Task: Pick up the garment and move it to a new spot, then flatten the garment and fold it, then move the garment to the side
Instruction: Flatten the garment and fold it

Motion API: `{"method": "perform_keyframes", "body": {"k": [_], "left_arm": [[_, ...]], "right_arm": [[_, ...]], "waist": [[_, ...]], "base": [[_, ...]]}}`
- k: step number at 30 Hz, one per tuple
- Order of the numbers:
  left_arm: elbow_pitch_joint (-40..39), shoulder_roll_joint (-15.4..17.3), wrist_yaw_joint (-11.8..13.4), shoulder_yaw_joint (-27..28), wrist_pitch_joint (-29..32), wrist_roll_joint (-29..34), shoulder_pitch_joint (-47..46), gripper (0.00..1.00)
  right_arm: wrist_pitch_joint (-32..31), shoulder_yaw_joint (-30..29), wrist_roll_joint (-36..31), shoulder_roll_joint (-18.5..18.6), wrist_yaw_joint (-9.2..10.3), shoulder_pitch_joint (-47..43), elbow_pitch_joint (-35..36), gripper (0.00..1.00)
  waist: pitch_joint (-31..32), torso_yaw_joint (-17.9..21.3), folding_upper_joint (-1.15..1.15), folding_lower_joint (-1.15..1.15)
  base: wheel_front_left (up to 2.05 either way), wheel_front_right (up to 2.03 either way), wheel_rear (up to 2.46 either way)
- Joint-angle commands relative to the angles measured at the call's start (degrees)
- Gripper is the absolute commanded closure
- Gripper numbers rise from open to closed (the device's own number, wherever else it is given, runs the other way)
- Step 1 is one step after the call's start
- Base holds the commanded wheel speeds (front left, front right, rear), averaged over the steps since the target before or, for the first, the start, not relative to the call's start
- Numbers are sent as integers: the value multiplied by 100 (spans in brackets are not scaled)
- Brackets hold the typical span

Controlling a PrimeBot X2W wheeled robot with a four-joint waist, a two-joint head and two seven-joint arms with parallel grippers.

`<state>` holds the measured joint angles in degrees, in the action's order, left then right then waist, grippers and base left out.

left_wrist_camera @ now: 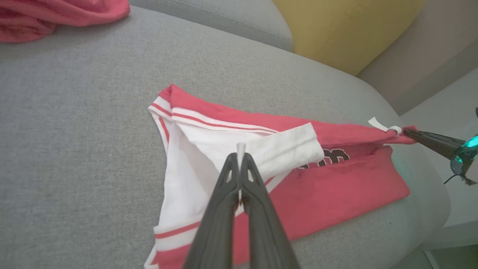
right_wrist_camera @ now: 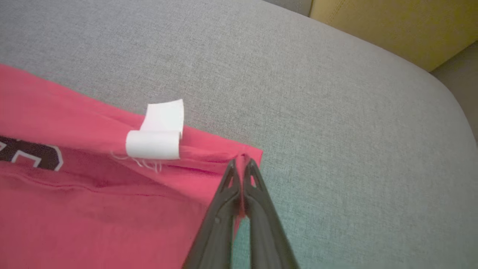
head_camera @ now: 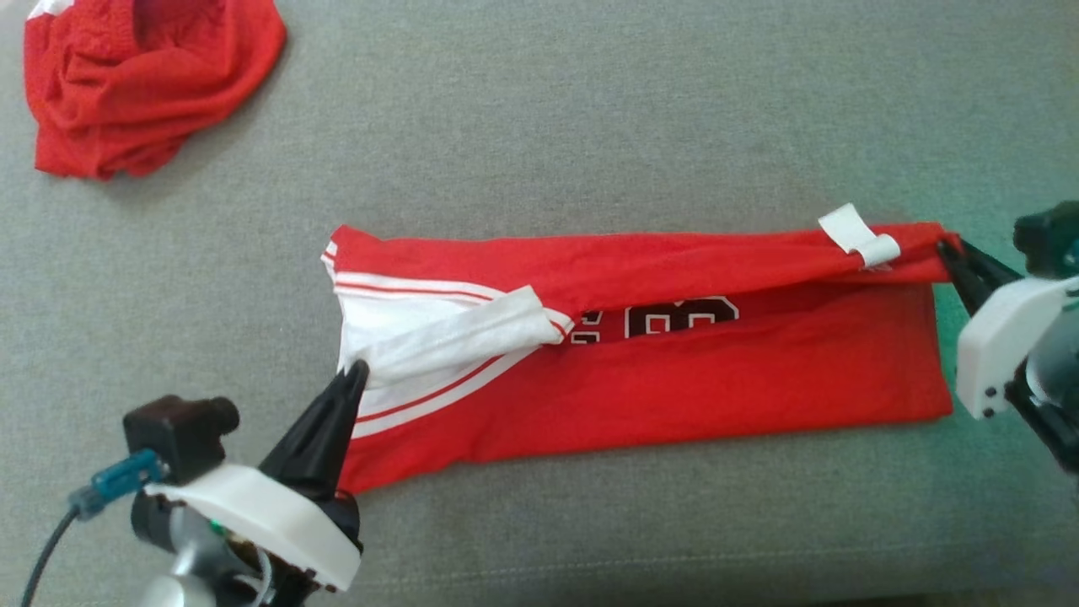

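Grey sofa cushion (head_camera: 590,110) carries the red-and-white garment (head_camera: 674,379) lengthwise across its middle, right end near the cushion's right edge and far long edge doubled over; a crumpled red cloth (head_camera: 143,76) sits at the far-left corner. Left hand (head_camera: 356,368) is clenched on white sleeve fabric. Right hand (head_camera: 948,249) is clenched on the red corner by the white label (head_camera: 860,236), probably pinching both ends for a taut, even fold.

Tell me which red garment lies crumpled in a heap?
The red mesh garment at the far left; the red-and-white printed jersey lies stretched out long.
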<state>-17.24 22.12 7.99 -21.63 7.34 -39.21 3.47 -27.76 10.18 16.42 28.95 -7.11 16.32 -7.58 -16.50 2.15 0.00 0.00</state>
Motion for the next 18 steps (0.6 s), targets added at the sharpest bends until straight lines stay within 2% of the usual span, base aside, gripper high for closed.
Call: {"method": "perform_keyframes", "body": {"k": [1,2,3,4,5,6,7,8,14,18], "left_arm": [[-96,4,-42,189,-101,-62,-44,100],[-17,-25,-62,165,-134,-76,-22,100],[60,-54,-83,143,-175,-86,-5,100],[135,-80,-102,125,-222,-85,8,100],[202,-98,-119,110,-268,-79,22,82],[254,-116,-129,100,-314,-72,37,55],[286,-142,-136,93,-363,-76,59,13],[306,-161,-144,83,-403,-81,89,0],[206,-270,-95,165,-718,-109,305,0],[102,-367,-18,302,-1059,-59,370,0]], "right_arm": [[-29,-42,-64,121,-37,-88,252,100],[-48,-62,-82,114,-37,-136,291,100],[-55,-87,-103,96,-37,-180,334,92],[-63,-115,-123,71,-37,-227,374,64],[-68,-151,-140,39,-37,-275,409,24],[-57,-200,-152,-3,-37,-324,454,0],[-46,-249,-166,-41,-37,-384,502,0],[-37,-300,-170,-81,-37,-458,554,0],[41,-692,-146,-296,-37,-919,913,0],[108,-1118,-119,-581,-37,-1205,1258,0]], "waist": [[18,9,0,0],[29,15,0,0],[41,22,0,0],[54,29,0,0],[69,38,0,0],[82,48,0,0],[98,53,0,0],[122,55,0,0],[247,52,0,0],[326,51,0,0]], "base": [[0,0,0],[0,0,0],[0,0,0],[0,0,0],[0,0,0],[0,0,0],[0,0,0],[0,0,0],[0,0,0],[0,0,0]]}}
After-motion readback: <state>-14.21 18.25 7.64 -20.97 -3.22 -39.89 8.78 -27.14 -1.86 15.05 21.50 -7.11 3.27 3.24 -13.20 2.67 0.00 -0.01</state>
